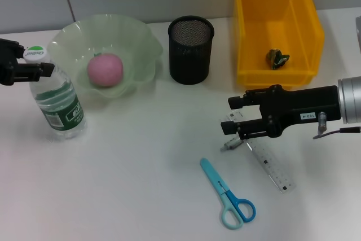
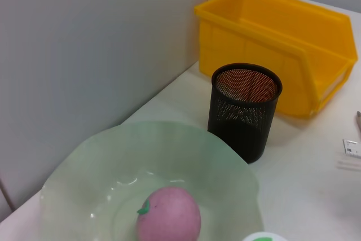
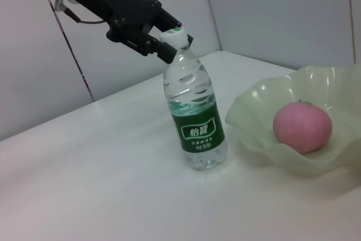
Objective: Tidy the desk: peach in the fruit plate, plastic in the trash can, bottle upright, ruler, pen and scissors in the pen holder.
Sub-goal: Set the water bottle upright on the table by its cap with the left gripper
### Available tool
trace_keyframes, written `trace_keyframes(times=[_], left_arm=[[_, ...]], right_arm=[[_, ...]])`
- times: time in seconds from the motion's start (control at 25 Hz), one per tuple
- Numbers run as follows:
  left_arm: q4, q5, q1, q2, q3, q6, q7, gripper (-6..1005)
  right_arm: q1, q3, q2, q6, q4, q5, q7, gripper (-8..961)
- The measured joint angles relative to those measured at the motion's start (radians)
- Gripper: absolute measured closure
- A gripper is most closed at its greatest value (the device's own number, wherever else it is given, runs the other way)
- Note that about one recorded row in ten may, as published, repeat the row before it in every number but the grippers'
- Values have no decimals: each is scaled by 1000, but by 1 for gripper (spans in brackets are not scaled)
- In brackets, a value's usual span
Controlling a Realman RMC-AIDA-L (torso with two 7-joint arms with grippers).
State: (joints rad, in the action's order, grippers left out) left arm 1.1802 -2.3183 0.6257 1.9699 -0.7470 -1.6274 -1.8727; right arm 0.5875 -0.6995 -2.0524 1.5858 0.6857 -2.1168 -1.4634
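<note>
The bottle (image 1: 56,101) (image 3: 194,111) stands upright at the left. My left gripper (image 1: 31,60) (image 3: 169,39) is closed on its cap. A pink peach (image 1: 105,69) (image 2: 168,215) (image 3: 302,127) lies in the green fruit plate (image 1: 141,55) (image 2: 84,196) (image 3: 254,111). Crumpled plastic (image 1: 277,57) sits in the yellow bin (image 1: 248,38) (image 2: 282,43). The black mesh pen holder (image 1: 190,49) (image 2: 245,111) holds nothing I can see. My right gripper (image 1: 234,115) hangs open just above the grey pen (image 1: 230,144). The clear ruler (image 1: 272,166) lies beside the pen. Blue scissors (image 1: 228,196) lie nearer the front.
A wall runs close behind the plate, pen holder and bin. The bin stands at the back right, close behind my right arm. White tabletop (image 1: 130,184) lies bare between the bottle and the scissors.
</note>
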Motion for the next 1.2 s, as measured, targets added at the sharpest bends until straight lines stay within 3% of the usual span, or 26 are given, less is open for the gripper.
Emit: trace_keyframes(times=[1.2], left_arm=[[-7,-6,4,-2,-8,14,-1,437]], right_arm=[[2,3,0,-1,-8,0,-2,234]])
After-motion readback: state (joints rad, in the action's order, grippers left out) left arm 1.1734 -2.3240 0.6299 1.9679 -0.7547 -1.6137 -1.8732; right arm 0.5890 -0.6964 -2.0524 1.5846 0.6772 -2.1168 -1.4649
